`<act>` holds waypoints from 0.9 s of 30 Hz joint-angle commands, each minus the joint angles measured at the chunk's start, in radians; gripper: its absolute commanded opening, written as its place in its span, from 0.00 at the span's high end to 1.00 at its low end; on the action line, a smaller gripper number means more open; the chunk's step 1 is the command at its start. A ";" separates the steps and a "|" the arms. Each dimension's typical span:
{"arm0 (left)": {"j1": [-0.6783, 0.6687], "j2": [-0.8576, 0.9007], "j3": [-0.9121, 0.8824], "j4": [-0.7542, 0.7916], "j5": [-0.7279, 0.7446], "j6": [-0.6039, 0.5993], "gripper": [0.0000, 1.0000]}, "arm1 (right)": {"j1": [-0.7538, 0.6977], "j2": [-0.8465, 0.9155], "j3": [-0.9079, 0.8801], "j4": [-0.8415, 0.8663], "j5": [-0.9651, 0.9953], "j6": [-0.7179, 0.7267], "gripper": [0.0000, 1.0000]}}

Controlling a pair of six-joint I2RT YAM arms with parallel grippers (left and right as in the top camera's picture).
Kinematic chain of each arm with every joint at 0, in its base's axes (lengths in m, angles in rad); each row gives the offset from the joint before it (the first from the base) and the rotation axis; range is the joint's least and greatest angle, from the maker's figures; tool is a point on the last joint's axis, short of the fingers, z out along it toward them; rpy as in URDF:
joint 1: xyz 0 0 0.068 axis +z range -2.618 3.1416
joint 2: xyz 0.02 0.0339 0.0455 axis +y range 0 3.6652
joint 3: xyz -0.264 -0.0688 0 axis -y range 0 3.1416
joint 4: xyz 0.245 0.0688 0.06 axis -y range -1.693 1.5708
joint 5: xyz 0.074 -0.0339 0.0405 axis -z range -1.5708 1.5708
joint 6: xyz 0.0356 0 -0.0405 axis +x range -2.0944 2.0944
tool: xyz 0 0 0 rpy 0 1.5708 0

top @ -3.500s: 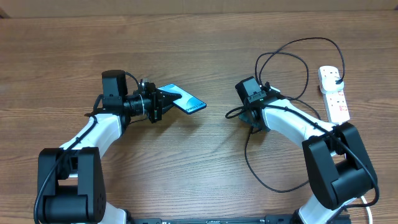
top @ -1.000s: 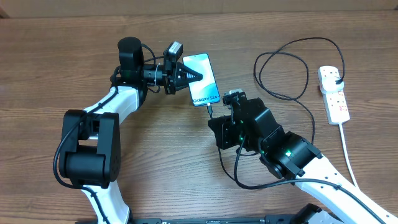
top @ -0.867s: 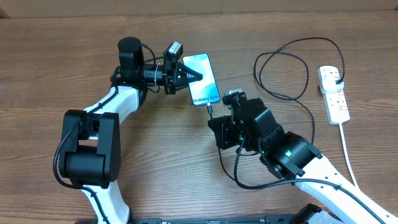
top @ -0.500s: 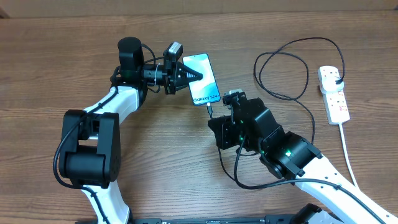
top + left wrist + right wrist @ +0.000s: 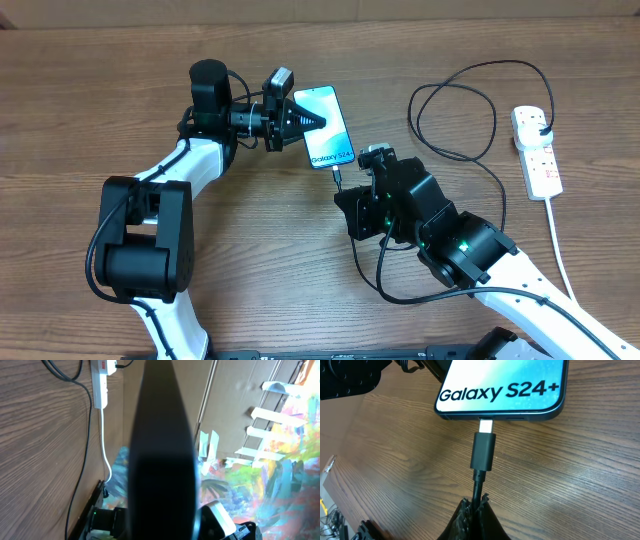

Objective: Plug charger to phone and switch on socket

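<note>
Left arm stretches high over the worktop (image 5: 90,70), left jaws clamped on the phone (image 5: 330,130), far-middle. Right arm arches in from the near edge, right jaws pinched tight on the charger (image 5: 483,452), its tip at the phone's port, metal showing.

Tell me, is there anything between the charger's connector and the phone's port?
Nothing visible does. The right gripper holds the charger just behind the connector, whose metal tip already meets the bottom edge of the phone.
</note>
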 commanded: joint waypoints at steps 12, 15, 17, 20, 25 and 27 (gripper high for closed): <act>-0.004 -0.003 0.030 0.008 0.031 0.031 0.96 | 0.006 -0.006 0.005 0.016 -0.001 -0.004 0.96; -0.004 -0.003 0.030 0.008 0.023 0.031 0.96 | 0.006 -0.006 0.005 0.015 -0.002 -0.004 0.96; -0.005 -0.003 0.030 0.008 0.002 0.014 0.96 | 0.006 -0.006 0.005 0.015 -0.002 -0.004 0.96; -0.010 -0.003 0.030 0.008 -0.017 0.000 0.96 | 0.006 -0.006 0.005 0.015 -0.002 -0.004 0.96; -0.014 -0.003 0.030 0.008 -0.010 0.001 0.96 | 0.006 -0.006 0.005 0.015 0.000 -0.004 0.96; -0.014 -0.003 0.030 0.009 0.016 0.012 0.96 | 0.006 -0.006 0.005 0.015 0.002 -0.004 0.96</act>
